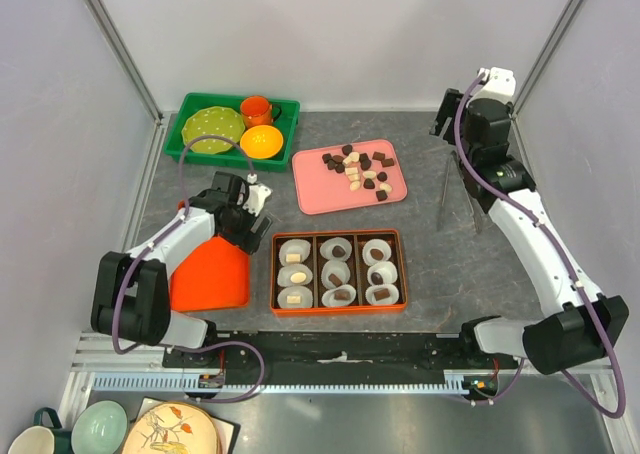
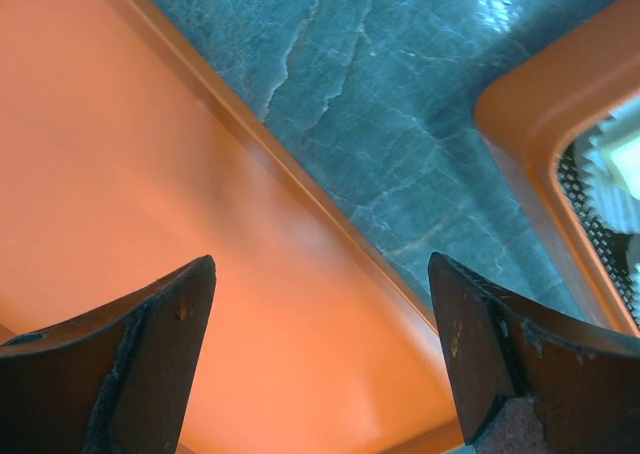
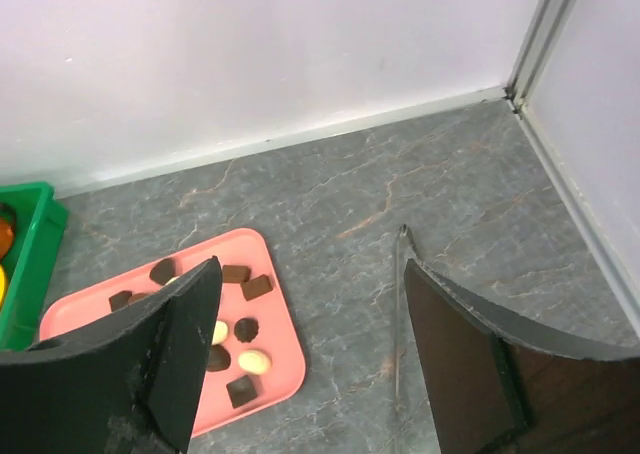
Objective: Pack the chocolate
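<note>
The chocolate (image 1: 358, 169) pieces look light, small, probably easily marred; pinch each gently across its sides. Left fingers (image 2: 150, 364) and right fingers (image 3: 470, 364) both gape wide, empty.

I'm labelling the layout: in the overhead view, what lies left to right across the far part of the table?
green bin → pink tray holding the chocolate → metal tweezers

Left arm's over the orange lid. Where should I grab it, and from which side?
Take the orange lid by its raised rim on the edge facing the box, coming down from above. It lies flat, so only that rim offers the left fingers purchase.
</note>
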Robot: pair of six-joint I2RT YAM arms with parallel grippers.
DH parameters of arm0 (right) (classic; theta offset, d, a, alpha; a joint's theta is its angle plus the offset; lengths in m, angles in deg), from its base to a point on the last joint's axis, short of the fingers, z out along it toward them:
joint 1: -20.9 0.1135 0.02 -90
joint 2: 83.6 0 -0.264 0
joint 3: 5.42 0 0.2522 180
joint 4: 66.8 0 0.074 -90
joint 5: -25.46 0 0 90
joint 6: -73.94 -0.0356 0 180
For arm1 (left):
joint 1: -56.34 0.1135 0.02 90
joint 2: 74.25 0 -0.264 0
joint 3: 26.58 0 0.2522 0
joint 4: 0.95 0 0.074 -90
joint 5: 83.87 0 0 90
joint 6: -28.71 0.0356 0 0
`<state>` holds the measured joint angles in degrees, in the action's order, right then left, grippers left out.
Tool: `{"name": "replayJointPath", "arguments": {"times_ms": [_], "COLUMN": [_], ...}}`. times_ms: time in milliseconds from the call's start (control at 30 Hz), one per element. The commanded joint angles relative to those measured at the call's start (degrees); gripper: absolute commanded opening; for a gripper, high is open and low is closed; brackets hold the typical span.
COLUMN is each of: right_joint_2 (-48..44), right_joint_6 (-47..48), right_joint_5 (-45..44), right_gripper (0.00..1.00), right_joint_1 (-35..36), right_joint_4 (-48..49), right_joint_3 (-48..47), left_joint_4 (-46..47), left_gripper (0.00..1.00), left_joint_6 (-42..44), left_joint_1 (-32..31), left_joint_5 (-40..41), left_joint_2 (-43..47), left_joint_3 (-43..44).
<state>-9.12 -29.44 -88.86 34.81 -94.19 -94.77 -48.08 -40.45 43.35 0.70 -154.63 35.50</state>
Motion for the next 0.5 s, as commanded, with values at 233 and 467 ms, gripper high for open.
{"name": "replayJointPath", "arguments": {"times_ms": [233, 467], "right_joint_2": [-6.9, -9.3], "right_joint_6": [-2.5, -2.3], "right_joint_5": [6.1, 8.0], "right_gripper": [0.77, 0.75], "right_joint_1": [1.9, 4.0], "right_joint_4": [1.5, 1.7], "right_joint_3": [11.3, 12.7], "left_joint_4": [3.7, 3.6], "left_gripper": [0.61, 0.42], "left_joint_6": [-2.9, -2.6], "left_joint_1": [-1.2, -1.2], "left_joint_5": [1.0, 0.0], "left_joint_2": [-7.4, -10.1], "left_joint_3": [1.9, 2.0]}}
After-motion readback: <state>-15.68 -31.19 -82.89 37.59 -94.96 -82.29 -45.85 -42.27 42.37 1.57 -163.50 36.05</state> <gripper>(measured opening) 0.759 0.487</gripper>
